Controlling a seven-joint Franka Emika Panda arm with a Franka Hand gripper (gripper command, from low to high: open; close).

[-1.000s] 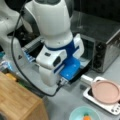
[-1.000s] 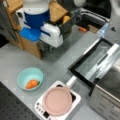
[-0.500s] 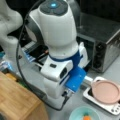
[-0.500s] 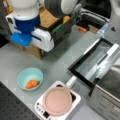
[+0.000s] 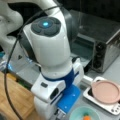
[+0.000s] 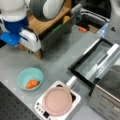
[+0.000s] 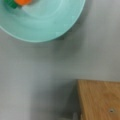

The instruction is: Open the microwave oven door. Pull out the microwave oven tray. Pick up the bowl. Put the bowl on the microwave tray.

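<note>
Your small round light teal bowl sits on the grey table, at a front view's left, with an orange piece of food inside and a bit of green beside it. In a front view the bowl shows at the bottom edge, just under the arm's blue and white wrist. In the wrist view the bowl fills the top left, with the orange piece at the very top.

The boxy silver-grey metal oven stands at a front view's right. Its wide dark glass door lies open and flat, with the bar handle across it. You cannot pick out the dark tray.

A flat pink round plate rests on a white cooktop with rounded corners, just right of the bowl. A wooden box is near the wrist.

You cannot tell if the gripper's fingers are apart or closed.

Since a second ago, the arm has moved away from the oven and now hangs close to the bowl. The bowl, plate and door have stayed put.
</note>
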